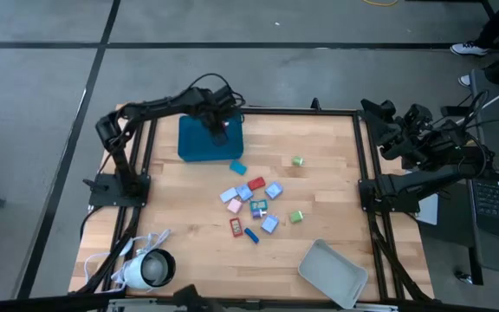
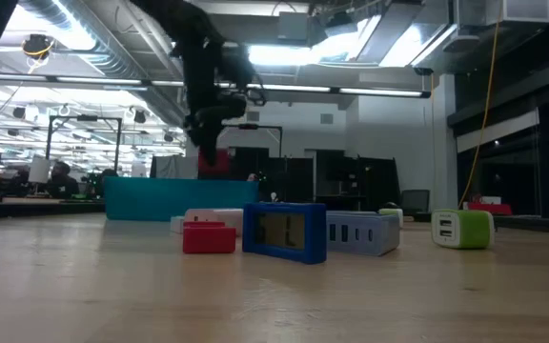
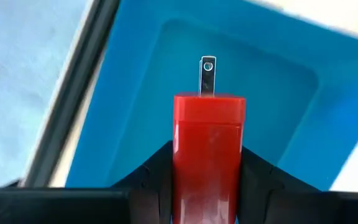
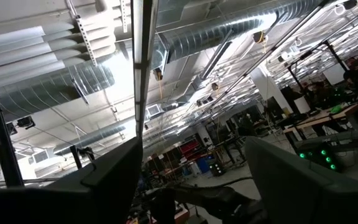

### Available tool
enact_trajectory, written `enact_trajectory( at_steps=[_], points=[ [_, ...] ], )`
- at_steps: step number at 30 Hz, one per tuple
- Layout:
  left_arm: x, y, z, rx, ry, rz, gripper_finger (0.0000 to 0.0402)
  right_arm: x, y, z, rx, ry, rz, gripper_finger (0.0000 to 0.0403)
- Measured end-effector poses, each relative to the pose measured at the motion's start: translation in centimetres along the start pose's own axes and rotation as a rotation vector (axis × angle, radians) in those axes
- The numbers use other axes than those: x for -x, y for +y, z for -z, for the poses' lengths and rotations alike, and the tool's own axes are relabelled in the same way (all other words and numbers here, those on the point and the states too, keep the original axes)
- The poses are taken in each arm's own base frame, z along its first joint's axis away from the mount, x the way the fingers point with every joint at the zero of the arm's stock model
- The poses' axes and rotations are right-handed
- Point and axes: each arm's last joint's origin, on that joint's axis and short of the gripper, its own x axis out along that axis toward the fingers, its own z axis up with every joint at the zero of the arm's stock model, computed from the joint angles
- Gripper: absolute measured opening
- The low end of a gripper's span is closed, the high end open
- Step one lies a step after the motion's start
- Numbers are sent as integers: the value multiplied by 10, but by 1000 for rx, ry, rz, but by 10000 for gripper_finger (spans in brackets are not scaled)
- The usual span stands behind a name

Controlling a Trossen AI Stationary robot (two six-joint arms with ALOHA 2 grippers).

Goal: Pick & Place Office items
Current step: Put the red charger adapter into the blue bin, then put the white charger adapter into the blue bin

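My left gripper (image 1: 220, 128) hangs over the teal tray (image 1: 197, 143) at the table's far left, shut on a red block-like piece (image 3: 208, 155) with a metal prong (image 3: 207, 76) at its free end. The piece also shows in the low view (image 2: 213, 159), above the tray (image 2: 160, 200). Several small pieces, red (image 1: 255, 184), blue (image 1: 250, 234), light blue (image 1: 237, 167), pink (image 1: 234, 205) and green (image 1: 295, 217), lie on the table's middle. My right gripper (image 4: 191, 180) is open, raised off the table's right edge, pointing up at the ceiling. My left gripper pinches the red piece's two side faces (image 3: 178, 168) between its two fingers (image 3: 157, 180), from above, pointing down. The piece runs along the fingers with its pronged end sticking out beyond them. It hangs clear above the teal tray's floor.
A grey tray (image 1: 333, 273) lies at the near right corner. A white round corded device (image 1: 145, 269) sits at the near left corner. A lone green piece (image 1: 297, 161) lies right of the teal tray. Bare wood lies along the table's left and right sides.
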Motion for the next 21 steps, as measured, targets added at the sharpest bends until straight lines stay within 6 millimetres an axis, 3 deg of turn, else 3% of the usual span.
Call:
enact_trajectory(
  at_steps=[4, 9, 15, 19, 21],
  points=[
    [-15, 9, 14, 69, 55, 78, 114, 0, 0, 0, 1, 0, 0, 288],
    [-21, 7, 18, 66, 78, 75, 190, 0, 0, 0, 4, 0, 0, 288],
    [-2, 1, 5, 110, 2, 73, 249, 0, 0, 0, 5, 0, 3, 288],
    [12, -2, -3, 237, -45, 148, 263, 0, 0, 0, 5, 0, 3, 288],
    [22, -13, -7, 263, -70, 207, 265, 0, 0, 0, 5, 0, 3, 288]
  ],
)
